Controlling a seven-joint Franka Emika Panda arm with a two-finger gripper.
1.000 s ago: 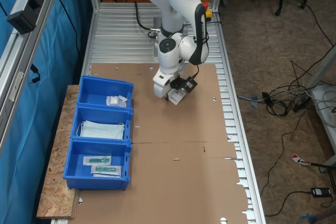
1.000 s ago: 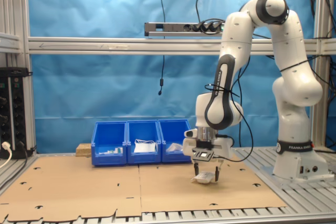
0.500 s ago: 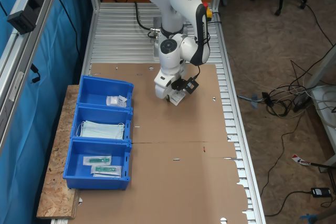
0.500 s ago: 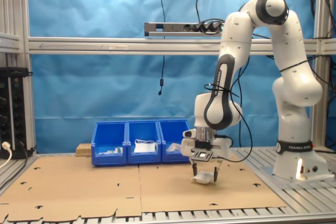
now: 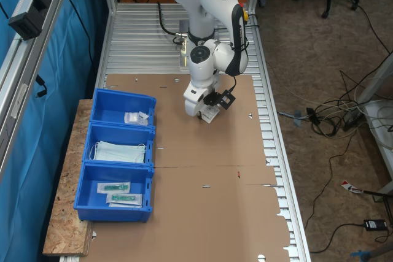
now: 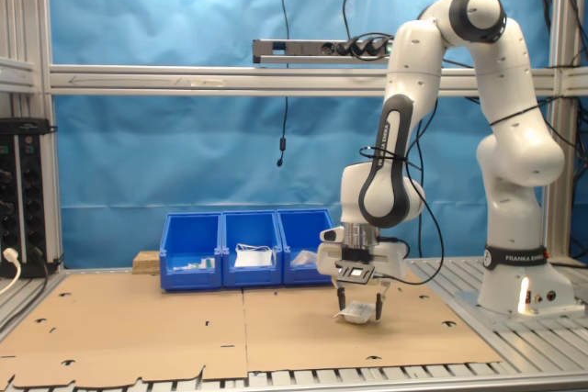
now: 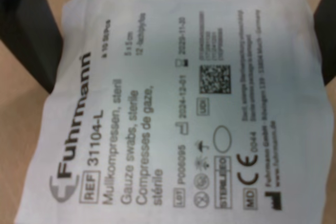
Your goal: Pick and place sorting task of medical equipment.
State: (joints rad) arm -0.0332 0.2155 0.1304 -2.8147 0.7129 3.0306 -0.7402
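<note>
While the white arm's gripper [image 6: 357,304] hangs just above the brown cardboard sheet [image 5: 209,182], centre-right of the second exterior view, its dark fingers [image 7: 23,30] stand on either side of the small flat white sachet with dark print [image 7: 184,103]. Jaws look open around the sachet's two edges; the sachet sits between them, lower corner at or just off the cardboard. Cannot tell whether it is fully lifted.

In the first exterior view the sachet [image 5: 209,113] shows under the gripper [image 5: 206,111], upper centre of frame, well apart from the bins at lower left.

Risks, as judged:
- Grip would be on a thin, crinkled edge; the sachet may slip out or swing during transfer.
- A dragging corner could catch on the cardboard seams or cut-outs.
- A tilted sachet may snag a bin wall on release, or land in the wrong compartment.

Count:
- Blue plastic bins [image 5: 116,157]: three, in a row.
- Topmost bin in the first exterior view: white sachets [image 5: 136,117], seemingly two, small to judge.
- Middle bin: pale blue face masks [image 5: 119,151], one stack, number unclear.
- Lowest bin: long clear packs with green parts [image 5: 120,192], two.
- Sachets between the open fingers: one.
</note>
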